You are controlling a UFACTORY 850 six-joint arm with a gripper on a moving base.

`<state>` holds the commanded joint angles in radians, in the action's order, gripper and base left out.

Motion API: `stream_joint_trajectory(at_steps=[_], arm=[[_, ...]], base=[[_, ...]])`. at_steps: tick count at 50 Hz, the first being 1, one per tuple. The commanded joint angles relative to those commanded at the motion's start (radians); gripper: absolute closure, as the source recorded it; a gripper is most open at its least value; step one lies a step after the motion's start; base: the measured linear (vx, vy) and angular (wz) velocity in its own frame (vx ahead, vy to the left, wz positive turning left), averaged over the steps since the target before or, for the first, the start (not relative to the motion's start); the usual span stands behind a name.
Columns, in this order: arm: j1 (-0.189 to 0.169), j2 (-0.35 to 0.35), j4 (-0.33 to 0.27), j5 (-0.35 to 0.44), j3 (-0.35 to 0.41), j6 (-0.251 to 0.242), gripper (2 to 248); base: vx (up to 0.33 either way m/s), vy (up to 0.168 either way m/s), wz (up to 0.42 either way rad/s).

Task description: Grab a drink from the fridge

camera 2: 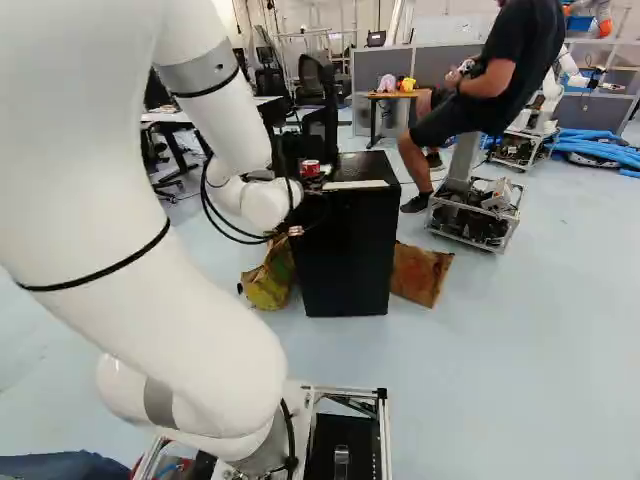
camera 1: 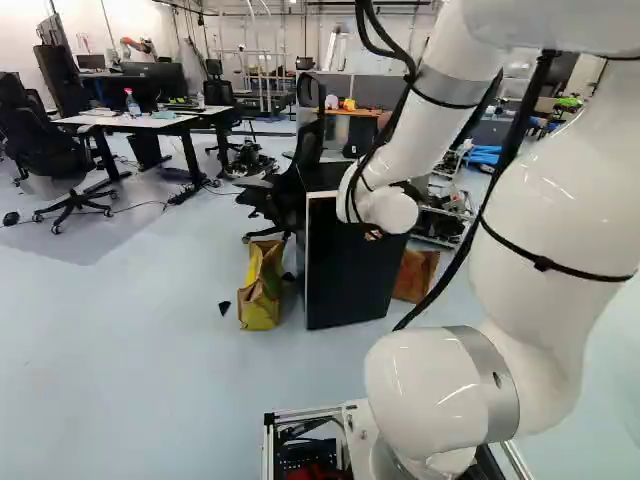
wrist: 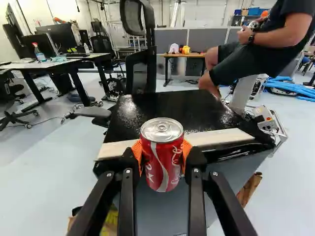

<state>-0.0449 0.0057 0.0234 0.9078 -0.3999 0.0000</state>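
In the right base view my gripper [camera 2: 312, 183] is dark against the fridge, and a red can [camera 2: 310, 168] shows at its far end. Seen from the wrist, the gripper [wrist: 162, 160] is shut on the upright red can [wrist: 162, 155], an orange pad pressed to each side. The black fridge [camera 2: 345, 250] stands beyond the arm. Its glossy top [wrist: 167, 110] has a pale strip along the near edge. The can covers part of that strip; whether it touches the fridge I cannot tell. In the left base view the wrist hides the can.
Beside the fridge lie a yellow-brown bag [camera 1: 262, 285] and brown cardboard [camera 2: 418, 272]. A black office chair [wrist: 140, 59] stands behind it. A person [camera 2: 480, 90] sits beyond, next to another robot [camera 2: 475, 210]. Desks [camera 1: 140, 122] stand farther back.
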Motion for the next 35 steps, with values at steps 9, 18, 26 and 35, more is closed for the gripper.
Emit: stream_joint_trajectory(at_steps=[9, 18, 26, 35], arm=[[0.01, 0.063, -0.005, -0.008, 0.072, 0.0, 152], [0.019, 0.117, -0.01, -0.015, 0.134, 0.0, 152], [0.026, 0.158, -0.014, -0.02, 0.181, 0.0, 152], [0.032, 0.197, -0.017, -0.025, 0.225, 0.0, 152]], base=[[0.0, 0.0, 0.0], [0.0, 0.0, 0.0], [0.0, 0.0, 0.0], [0.0, 0.0, 0.0]])
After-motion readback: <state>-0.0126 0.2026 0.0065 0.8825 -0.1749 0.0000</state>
